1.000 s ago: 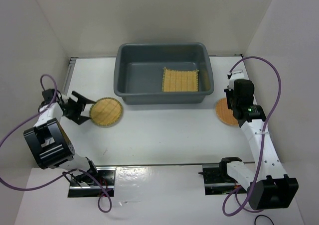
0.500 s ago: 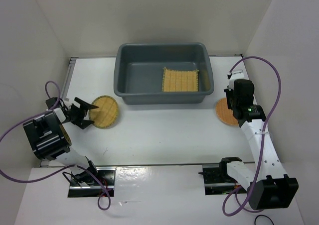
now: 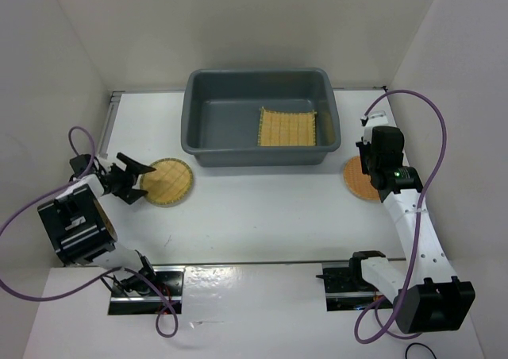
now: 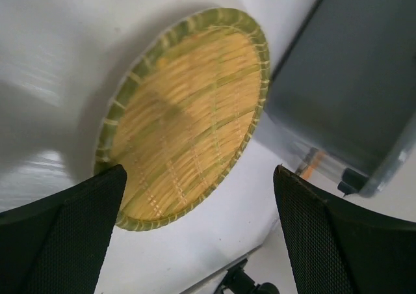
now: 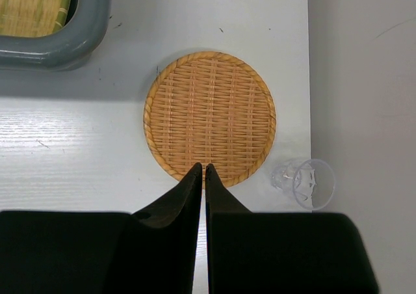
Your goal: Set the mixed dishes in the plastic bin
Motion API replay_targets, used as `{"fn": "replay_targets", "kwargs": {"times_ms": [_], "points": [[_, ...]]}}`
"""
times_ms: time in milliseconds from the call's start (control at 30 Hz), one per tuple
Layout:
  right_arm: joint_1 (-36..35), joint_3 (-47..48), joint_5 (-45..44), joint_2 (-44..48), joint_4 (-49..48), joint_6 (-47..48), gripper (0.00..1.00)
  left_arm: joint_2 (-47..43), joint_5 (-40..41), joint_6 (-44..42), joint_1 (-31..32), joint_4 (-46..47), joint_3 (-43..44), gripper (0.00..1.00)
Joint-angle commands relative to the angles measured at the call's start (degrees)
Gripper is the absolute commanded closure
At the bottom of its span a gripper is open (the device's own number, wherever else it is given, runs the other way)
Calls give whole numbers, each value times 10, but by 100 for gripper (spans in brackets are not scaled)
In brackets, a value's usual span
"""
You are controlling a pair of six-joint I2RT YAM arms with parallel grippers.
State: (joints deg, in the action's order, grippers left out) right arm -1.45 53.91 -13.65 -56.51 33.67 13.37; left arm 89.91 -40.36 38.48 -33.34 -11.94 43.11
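plastic bin [image 3: 189,129]: square mat [image 3: 287,127] inside; left gripper [image 3: 141,182] spread by yellow disc [image 3: 168,181]; right gripper [image 5: 203,168] clenched, empty

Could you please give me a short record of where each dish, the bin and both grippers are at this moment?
plastic bin: far middle of the table
square yellow mat: flat inside the bin, right side
round yellow disc: on the table, near the bin's front left corner
round orange-brown disc: on the table, right of the bin
clear cup: beside the orange-brown disc
left gripper: fingers open, at the yellow disc's left edge
right gripper: fingers shut, empty, over the orange-brown disc's edge
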Motion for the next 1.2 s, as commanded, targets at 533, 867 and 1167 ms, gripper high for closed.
{"fn": "replay_targets", "kwargs": {"times_ms": [533, 867, 1167], "points": [[3, 1, 13, 0, -22, 9, 91, -116, 28, -8, -49, -46, -13, 0], [3, 1, 13, 5, -22, 9, 90, -22, 22, -8, -49, 26, -61, 0], [3, 1, 18, 5, -22, 9, 90, 115, -49, -2, -29, 137, -61, 0]]}}
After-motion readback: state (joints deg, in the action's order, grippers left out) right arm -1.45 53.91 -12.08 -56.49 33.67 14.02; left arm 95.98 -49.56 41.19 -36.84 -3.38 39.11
